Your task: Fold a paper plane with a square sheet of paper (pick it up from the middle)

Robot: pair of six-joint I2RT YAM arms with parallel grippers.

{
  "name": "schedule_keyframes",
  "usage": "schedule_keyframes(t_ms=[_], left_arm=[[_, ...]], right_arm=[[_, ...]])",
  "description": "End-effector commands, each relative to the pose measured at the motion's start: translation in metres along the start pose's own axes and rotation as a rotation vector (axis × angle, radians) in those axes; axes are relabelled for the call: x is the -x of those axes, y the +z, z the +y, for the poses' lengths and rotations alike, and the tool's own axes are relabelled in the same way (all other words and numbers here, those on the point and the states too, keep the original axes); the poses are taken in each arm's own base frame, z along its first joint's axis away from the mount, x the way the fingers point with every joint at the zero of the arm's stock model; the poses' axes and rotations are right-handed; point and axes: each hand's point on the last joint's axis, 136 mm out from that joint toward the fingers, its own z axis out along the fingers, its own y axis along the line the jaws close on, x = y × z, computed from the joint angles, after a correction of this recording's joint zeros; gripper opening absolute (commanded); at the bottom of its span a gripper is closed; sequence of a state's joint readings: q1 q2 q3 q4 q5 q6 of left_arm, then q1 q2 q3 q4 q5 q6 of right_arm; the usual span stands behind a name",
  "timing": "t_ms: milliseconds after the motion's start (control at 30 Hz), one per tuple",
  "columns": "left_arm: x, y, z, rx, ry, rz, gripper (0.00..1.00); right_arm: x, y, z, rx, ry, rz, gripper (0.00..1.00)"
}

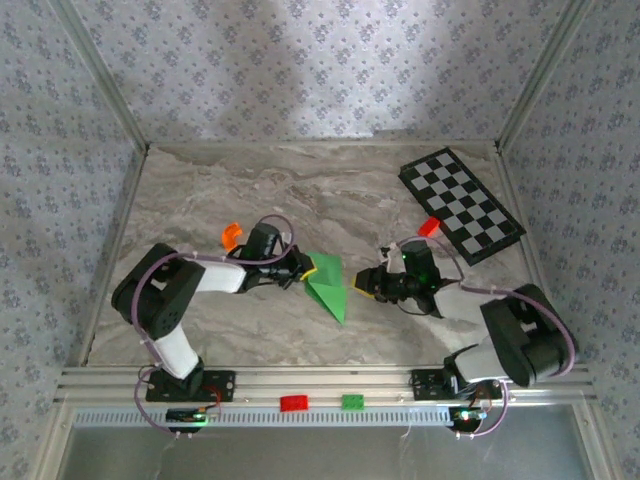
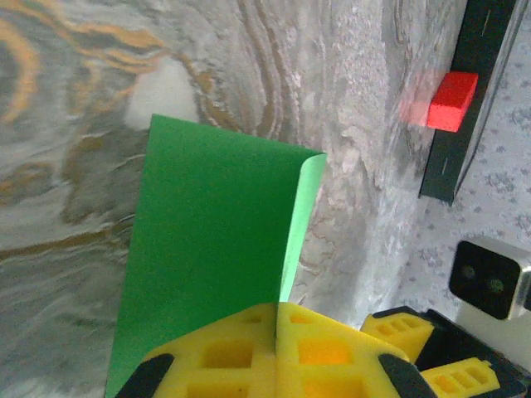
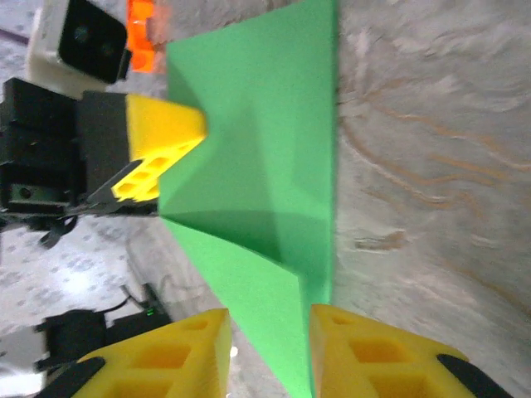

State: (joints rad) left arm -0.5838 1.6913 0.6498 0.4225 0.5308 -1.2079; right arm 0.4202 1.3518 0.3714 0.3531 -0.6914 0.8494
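So the sheet of paper [image 1: 328, 285] isn't flat any more. It's thin, matte, bright green stuff folded into a layered wedge with sharp creases, and it narrows to a point on its near side. In the left wrist view a paler flap [image 2: 303, 207] peeks out along one folded edge. The left gripper [image 2: 276, 332] has its chunky yellow honeycomb pads pressed together on the paper's left edge. The right gripper [image 3: 270, 336] sits at the paper's right side with its fingers spread and clear of the paper. I can't tell if the paper's long straight edge actually touches the desk [image 1: 250, 190], which is smooth with grey-and-tan marble swirls. Beyond the paper, on its far side, there's a good stretch of bare desk. A small orange brick [image 1: 232, 236] sits far-left of the paper, near the left arm. A red brick [image 1: 429, 226] is off to the paper's far right, just beside the black-and-white checkered board [image 1: 460, 205]. Another red brick [image 1: 294, 403] and a green brick [image 1: 352, 402] sit well nearer than the paper, on the metal rail.
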Motion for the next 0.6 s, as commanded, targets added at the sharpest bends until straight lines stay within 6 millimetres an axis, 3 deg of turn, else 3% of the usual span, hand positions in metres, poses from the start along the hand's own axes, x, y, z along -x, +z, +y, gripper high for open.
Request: schedule_keyframes(t_ms=[0,100,300,567], left_arm=[[0.007,-0.014,-0.002,0.029,0.033,-0.073,0.05],[0.011,-0.024,0.006,0.091,0.05,-0.108,0.05],[0.02,-0.049,0.012,0.132,0.045,-0.216,0.06],[0.019,-0.06,0.015,0.145,0.041,-0.248,0.11]], right_arm=[[0.005,-0.013,-0.01,-0.185,-0.103,-0.04,0.34],[0.014,-0.026,-0.009,-0.29,-0.194,-0.109,0.35],[0.029,-0.04,0.013,-0.424,-0.461,-0.282,0.38],[0.038,-0.056,0.013,-0.455,-0.459,-0.401,0.51]])
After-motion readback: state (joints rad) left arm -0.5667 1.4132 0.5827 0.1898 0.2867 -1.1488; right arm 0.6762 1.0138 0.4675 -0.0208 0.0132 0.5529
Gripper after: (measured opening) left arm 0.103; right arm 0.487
